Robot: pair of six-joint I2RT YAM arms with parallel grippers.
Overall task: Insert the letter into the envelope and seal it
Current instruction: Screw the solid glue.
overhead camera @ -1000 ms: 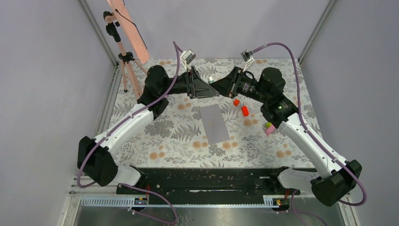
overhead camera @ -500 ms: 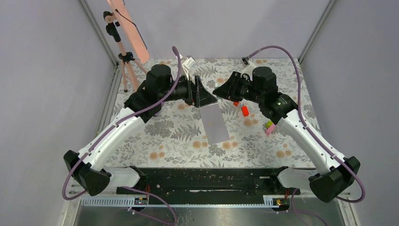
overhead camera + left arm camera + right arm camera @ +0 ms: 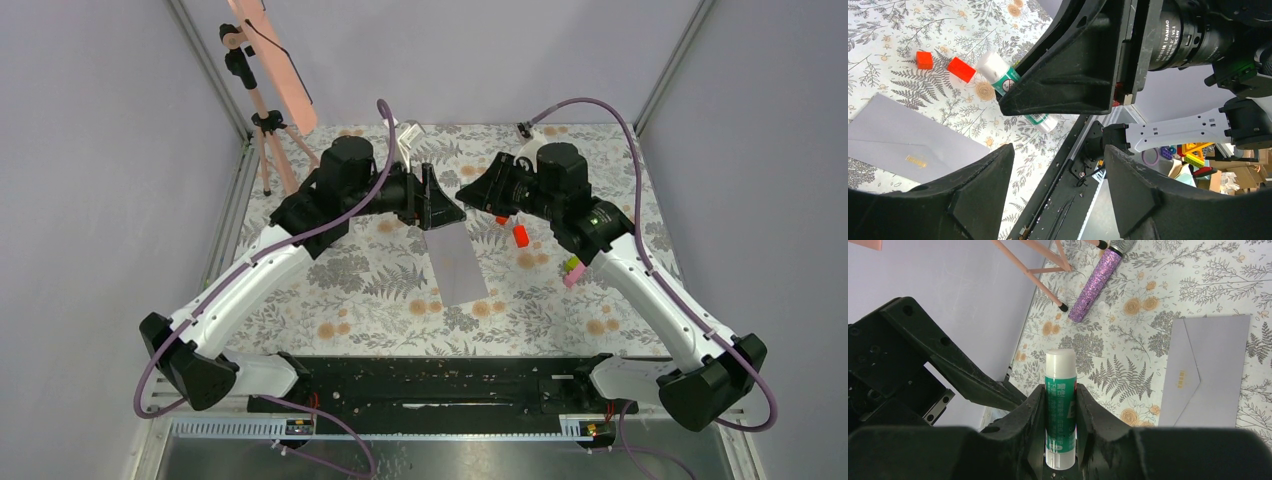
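The grey-lilac envelope [image 3: 457, 262] lies flat in the middle of the flowered table, flap side up with a small gold mark [image 3: 1181, 379]; it also shows in the left wrist view [image 3: 898, 135]. The letter is hidden or out of view. My right gripper [image 3: 470, 192] [image 3: 1059, 392] hovers above the envelope's far end, shut on a green-and-white glue stick [image 3: 1060, 390] [image 3: 1003, 75] with its white cap on. My left gripper [image 3: 443, 205] [image 3: 1059, 150] faces it, open and empty, close to the stick's cap end but apart from it.
Two red blocks [image 3: 961, 69] [image 3: 924, 60] lie right of the envelope's far end, one partly hidden from above [image 3: 520, 236], and a pink and green block [image 3: 573, 268] lies farther right. A pink tripod [image 3: 268, 130] stands at the back left, a purple glitter microphone [image 3: 1095, 282] near it.
My left arm has turned its wrist and lowered its open gripper a little. The right gripper shifted slightly forward, still holding the glue stick. The envelope has not moved.
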